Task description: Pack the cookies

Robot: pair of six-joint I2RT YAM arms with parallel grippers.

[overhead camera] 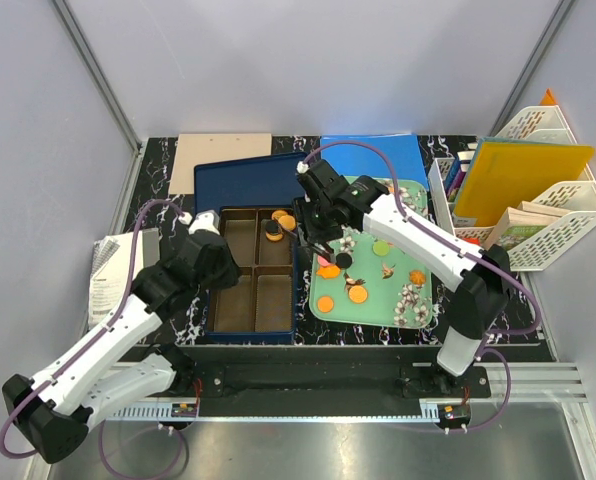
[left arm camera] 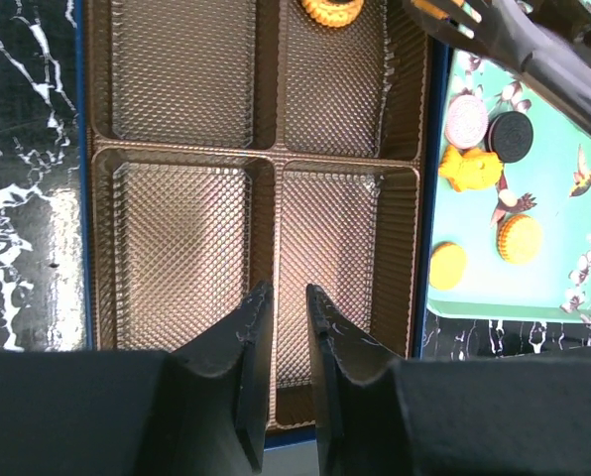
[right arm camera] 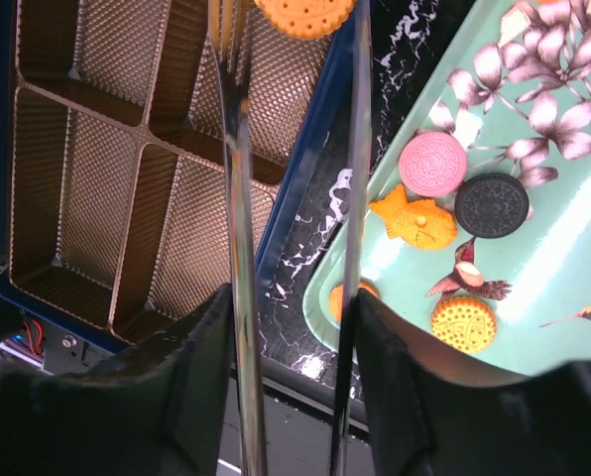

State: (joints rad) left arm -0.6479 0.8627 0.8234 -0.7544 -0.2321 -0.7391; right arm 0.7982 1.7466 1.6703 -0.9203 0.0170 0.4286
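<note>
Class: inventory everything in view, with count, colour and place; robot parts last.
table: one, black marbled, underneath
box: one, blue, brown insert, centre
boxed cookies: several seen, orange and black, far-right compartment
tray: one, mint green, right of box
orange cookies: at least three, tray
fish-shaped cookie: one, orange, tray
pink cookie: one, tray
black cookie: one, beside pink
green cookie: one, tray
lid: one, blue, behind box
file racks: at least two, white, far right
papers: some, white, left edge
left arm: one, white-black, jaws slightly apart over box
right arm: one, white-black, jaws half open
</note>
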